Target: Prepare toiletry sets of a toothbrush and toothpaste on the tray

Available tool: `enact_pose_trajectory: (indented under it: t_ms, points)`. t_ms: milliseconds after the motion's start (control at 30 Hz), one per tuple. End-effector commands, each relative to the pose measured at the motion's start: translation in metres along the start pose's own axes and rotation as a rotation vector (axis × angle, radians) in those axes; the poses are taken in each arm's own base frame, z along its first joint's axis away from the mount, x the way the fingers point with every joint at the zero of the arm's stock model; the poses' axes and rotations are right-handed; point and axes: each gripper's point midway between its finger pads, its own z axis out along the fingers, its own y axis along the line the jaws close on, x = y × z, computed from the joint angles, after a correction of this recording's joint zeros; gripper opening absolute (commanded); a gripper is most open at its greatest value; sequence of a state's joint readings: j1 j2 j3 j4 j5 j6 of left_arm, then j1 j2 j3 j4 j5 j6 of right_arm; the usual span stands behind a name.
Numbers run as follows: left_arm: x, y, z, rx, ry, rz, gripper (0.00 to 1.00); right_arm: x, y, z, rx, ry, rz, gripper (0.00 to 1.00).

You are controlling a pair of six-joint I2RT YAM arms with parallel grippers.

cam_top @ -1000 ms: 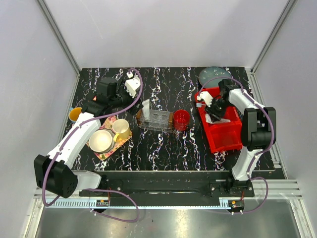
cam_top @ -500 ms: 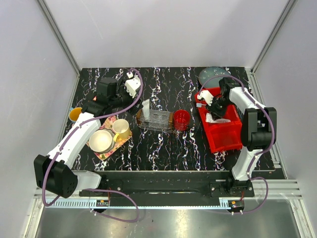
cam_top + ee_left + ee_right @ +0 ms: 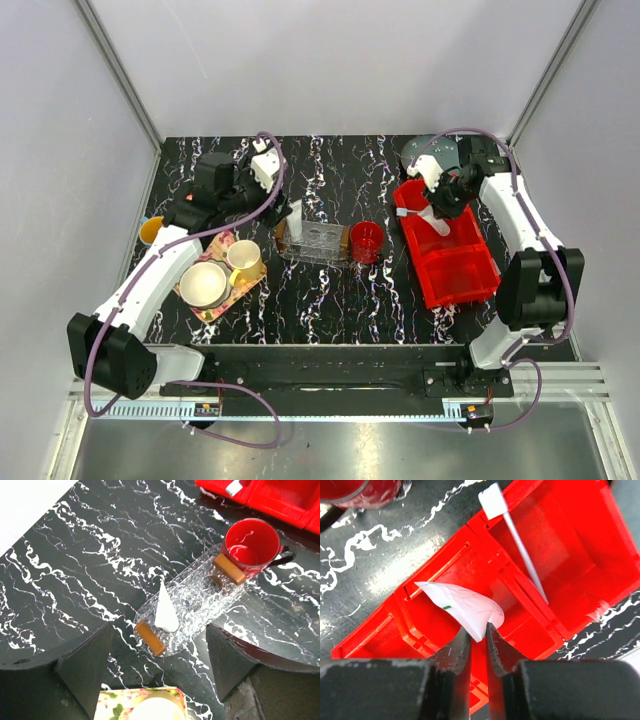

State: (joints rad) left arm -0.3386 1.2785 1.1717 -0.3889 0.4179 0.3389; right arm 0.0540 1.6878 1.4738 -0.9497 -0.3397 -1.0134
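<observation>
Above the red compartment bin point(image 3: 555, 545), a toothpaste tube point(image 3: 465, 607) is pinched in the nearly closed jaws of the right gripper point(image 3: 477, 640), the toothbrush point(image 3: 520, 547) lying in the bin, while the left gripper point(image 3: 157, 647) is held wide open and empty over the clear tray point(image 3: 200, 600), where a second tube point(image 3: 165, 611) lies, a red mug point(image 3: 250, 545) just beside.

Top view spans the table point(image 3: 330, 300); both close, downward wrist views share the red bin point(image 3: 580, 555).
</observation>
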Motion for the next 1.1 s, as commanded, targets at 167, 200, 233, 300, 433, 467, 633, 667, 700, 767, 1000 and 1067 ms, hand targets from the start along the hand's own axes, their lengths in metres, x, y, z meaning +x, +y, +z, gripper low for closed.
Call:
enact_pose_trajectory:
  t_ms: [167,200,233,300,433,467,633,667,700,767,1000,1067]
  points:
    - [-0.089,-0.016,-0.005,0.148,-0.232,-0.125,0.77,-0.082,-0.003,-0.076,0.101,-0.28,0.095,0.0]
    - [-0.094,-0.021,-0.005,0.174,-0.241,-0.135,0.77,-0.093,0.0,-0.083,0.112,-0.309,0.081,0.0]
    - [-0.099,-0.025,-0.004,0.191,-0.248,-0.158,0.77,-0.1,0.004,-0.086,0.117,-0.321,0.073,0.0]
    - [-0.11,-0.03,-0.002,0.213,-0.261,-0.166,0.76,-0.118,0.013,-0.09,0.144,-0.349,0.052,0.0]
    - [-0.128,-0.053,0.003,0.275,-0.279,-0.187,0.76,-0.146,0.029,-0.097,0.164,-0.402,0.044,0.0]
    - [-0.131,-0.057,0.004,0.284,-0.282,-0.188,0.77,-0.153,0.033,-0.098,0.156,-0.419,0.06,0.0]
    - [-0.133,-0.071,0.018,0.315,-0.28,-0.195,0.76,-0.187,0.04,-0.123,0.118,-0.533,0.113,0.0]
    - [-0.133,-0.074,0.019,0.323,-0.28,-0.196,0.76,-0.191,0.041,-0.127,0.108,-0.549,0.133,0.0]
    - [-0.134,-0.077,0.02,0.335,-0.281,-0.192,0.76,-0.198,0.042,-0.135,0.102,-0.577,0.133,0.0]
    - [-0.133,-0.082,0.024,0.349,-0.286,-0.187,0.77,-0.205,0.044,-0.144,0.085,-0.605,0.155,0.0]
    - [-0.145,-0.097,0.031,0.39,-0.348,-0.156,0.77,-0.239,0.061,-0.185,-0.015,-0.746,0.191,0.0]
    - [-0.151,-0.1,0.033,0.393,-0.368,-0.147,0.79,-0.246,0.068,-0.193,-0.061,-0.772,0.208,0.0]
